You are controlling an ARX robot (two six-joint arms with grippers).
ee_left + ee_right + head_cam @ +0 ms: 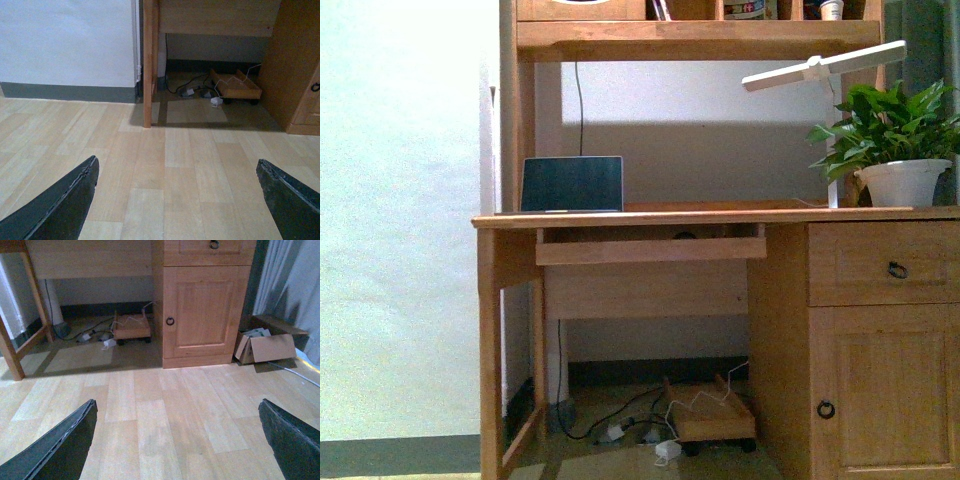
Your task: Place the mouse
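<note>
Wide open and empty, the left gripper [176, 162] and right gripper [177, 402] hang over the pale wood-plank floor [150, 145]. The small dark grey oval mouse [685, 236] peeks up mid-tray, behind the front edge of the pull-out wooden tray [650, 250].

object: small dark grey domed plastic computer mouse [685, 236] | place: is lying on the pull-out wooden tray [650, 250] just under the desktop [720, 216], slightly right of the tray's middle | visibility: only its rounded top is showing above the tray's front lip, in shadow | orientation: too small to tell
</note>
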